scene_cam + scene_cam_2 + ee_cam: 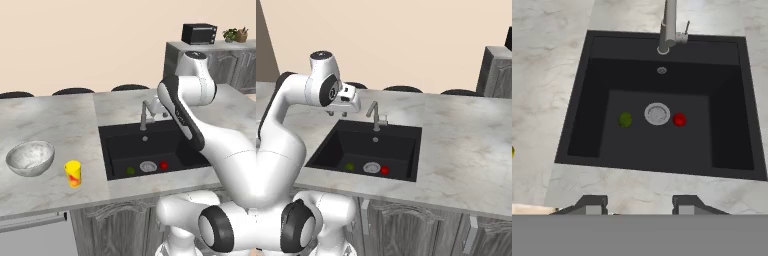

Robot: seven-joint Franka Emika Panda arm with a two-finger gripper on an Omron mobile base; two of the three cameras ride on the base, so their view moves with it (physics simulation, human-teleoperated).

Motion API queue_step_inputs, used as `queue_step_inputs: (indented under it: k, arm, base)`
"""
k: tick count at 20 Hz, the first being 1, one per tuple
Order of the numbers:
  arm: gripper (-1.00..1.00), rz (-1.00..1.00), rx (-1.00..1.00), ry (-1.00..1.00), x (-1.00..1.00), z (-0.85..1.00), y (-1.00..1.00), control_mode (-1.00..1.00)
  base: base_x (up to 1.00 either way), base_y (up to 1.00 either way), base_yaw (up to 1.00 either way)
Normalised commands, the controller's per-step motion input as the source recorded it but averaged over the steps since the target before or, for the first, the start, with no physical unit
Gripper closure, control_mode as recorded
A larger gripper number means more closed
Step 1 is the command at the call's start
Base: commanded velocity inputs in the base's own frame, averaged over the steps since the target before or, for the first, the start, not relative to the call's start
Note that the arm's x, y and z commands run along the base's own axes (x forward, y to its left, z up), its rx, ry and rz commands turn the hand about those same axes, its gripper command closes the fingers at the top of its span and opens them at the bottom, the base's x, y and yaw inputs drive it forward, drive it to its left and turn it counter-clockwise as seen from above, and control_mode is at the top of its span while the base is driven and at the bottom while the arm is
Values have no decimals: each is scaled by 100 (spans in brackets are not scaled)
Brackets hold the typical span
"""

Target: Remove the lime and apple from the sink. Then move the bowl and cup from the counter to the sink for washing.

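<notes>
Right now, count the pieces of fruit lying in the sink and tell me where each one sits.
2. The lime lies on the floor of the sink, on one side of the drain; the apple lies on the drain's other side. None looks hidden.

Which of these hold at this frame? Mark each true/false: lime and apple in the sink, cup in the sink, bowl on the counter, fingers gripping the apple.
1. The lime and apple lie in the sink, either side of the drain. True.
2. The cup is in the sink. False: it stands on the counter.
3. The bowl sits on the counter beside the cup. True.
4. The fingers grip the apple. False: they hold nothing, high above the sink.
</notes>
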Motion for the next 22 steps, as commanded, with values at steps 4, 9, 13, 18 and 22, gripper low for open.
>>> queue_step_inputs:
  k: [4, 9, 13, 18, 22]
  arm:
    - [-100, 1, 0, -3, -5, 0, 0, -100]
    - [-100, 3, 0, -5, -19, -5, 0, -100]
    - [-100, 1, 0, -7, -23, -6, -4, -100]
    - [-100, 0, 0, -6, -20, -5, -11, -100]
    - [-100, 0, 0, 0, -13, -4, -21, -100]
  base:
    - [0, 0, 0]
    - [0, 0, 0]
    - [0, 0, 0]
    - [0, 0, 0]
    - [0, 0, 0]
